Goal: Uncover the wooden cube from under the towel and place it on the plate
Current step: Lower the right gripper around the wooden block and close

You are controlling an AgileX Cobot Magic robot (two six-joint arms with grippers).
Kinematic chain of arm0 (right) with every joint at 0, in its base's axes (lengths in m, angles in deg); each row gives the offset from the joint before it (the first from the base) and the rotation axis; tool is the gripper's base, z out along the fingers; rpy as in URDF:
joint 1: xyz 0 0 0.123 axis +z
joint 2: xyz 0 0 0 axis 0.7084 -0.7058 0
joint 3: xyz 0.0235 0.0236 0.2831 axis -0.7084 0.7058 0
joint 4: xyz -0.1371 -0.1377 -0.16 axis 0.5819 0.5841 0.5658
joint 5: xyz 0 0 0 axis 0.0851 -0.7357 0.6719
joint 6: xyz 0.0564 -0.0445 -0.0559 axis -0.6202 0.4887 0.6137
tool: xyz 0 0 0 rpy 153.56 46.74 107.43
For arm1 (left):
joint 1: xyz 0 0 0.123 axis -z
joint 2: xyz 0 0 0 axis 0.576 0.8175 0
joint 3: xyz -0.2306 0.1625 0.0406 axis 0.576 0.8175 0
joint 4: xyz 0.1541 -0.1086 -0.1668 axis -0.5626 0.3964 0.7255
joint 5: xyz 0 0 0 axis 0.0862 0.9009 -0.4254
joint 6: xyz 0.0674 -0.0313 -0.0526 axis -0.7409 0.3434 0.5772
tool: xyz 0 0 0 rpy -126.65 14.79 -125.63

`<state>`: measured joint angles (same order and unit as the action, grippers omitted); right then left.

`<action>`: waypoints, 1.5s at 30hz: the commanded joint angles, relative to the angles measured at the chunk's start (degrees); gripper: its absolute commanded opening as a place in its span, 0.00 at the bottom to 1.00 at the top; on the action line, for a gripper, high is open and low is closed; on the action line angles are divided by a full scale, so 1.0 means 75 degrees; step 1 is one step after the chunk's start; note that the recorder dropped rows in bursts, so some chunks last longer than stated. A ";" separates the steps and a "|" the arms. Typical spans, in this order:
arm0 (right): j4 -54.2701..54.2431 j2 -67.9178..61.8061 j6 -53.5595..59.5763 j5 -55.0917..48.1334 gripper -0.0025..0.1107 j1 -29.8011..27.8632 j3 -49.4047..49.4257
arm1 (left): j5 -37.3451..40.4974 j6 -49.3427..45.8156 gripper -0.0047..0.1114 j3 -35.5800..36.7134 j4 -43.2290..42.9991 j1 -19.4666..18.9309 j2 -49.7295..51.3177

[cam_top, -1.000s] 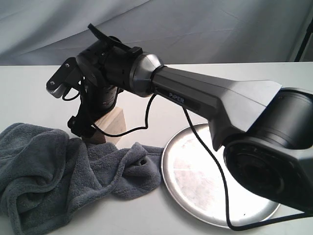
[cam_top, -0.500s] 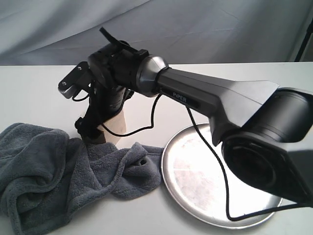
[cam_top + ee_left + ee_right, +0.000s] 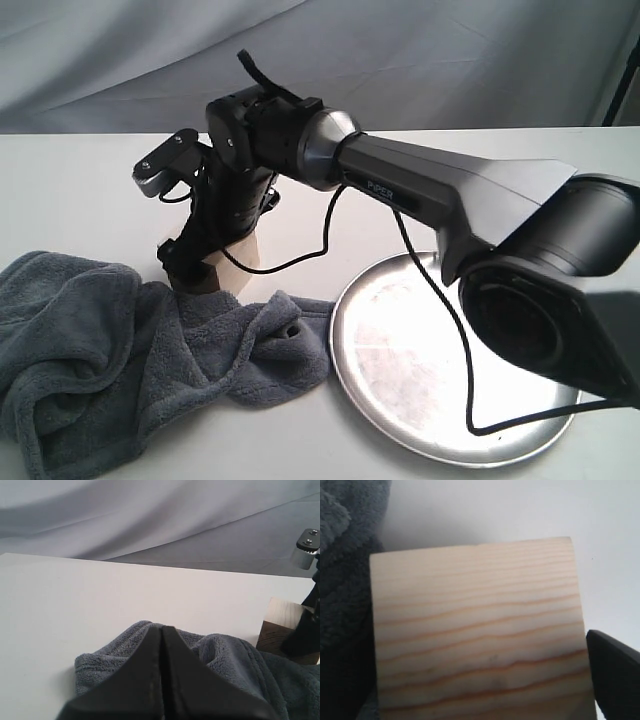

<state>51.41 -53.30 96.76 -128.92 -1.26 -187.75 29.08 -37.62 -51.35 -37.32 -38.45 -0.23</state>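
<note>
The wooden cube [image 3: 245, 251] stands uncovered on the white table just behind the crumpled grey towel [image 3: 130, 360]. My right gripper [image 3: 205, 270] points down over it, open, with one finger on each side. In the right wrist view the cube's grained face [image 3: 475, 630] fills the frame, and one dark fingertip [image 3: 615, 675] sits just beside its edge. The steel plate [image 3: 400, 390] lies to the right of the towel with nothing on it. My left gripper [image 3: 161, 628] is shut above the towel [image 3: 225, 655], holding nothing. From there the cube [image 3: 282, 627] shows at the far right.
The right arm's long grey link [image 3: 450, 200] crosses over the plate, and its black cable [image 3: 440, 330] hangs down across the plate's surface. A grey cloth backdrop [image 3: 400, 60] hangs behind the table's far edge.
The right wrist has shifted to the right and leans over more, its fingers now lower around the cube. Cube, towel and plate have stayed put.
</note>
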 commanded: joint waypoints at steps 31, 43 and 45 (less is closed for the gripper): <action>-0.0016 -0.0402 0.0111 0.0206 0.95 -0.0035 0.0002 | -0.0075 -0.0004 0.04 0.0033 0.0033 -0.0003 -0.0023; -0.0074 -0.0402 -0.0094 0.0483 0.73 -0.0035 0.0002 | -0.0075 -0.0004 0.04 0.0033 0.0033 -0.0003 -0.0023; -0.0074 -0.0402 -0.0094 0.0499 0.66 -0.0035 0.0002 | -0.0075 -0.0004 0.04 0.0033 0.0033 -0.0003 -0.0023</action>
<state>51.19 -56.43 96.12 -126.17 -1.26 -187.75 29.08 -37.62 -51.35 -37.32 -38.45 -0.23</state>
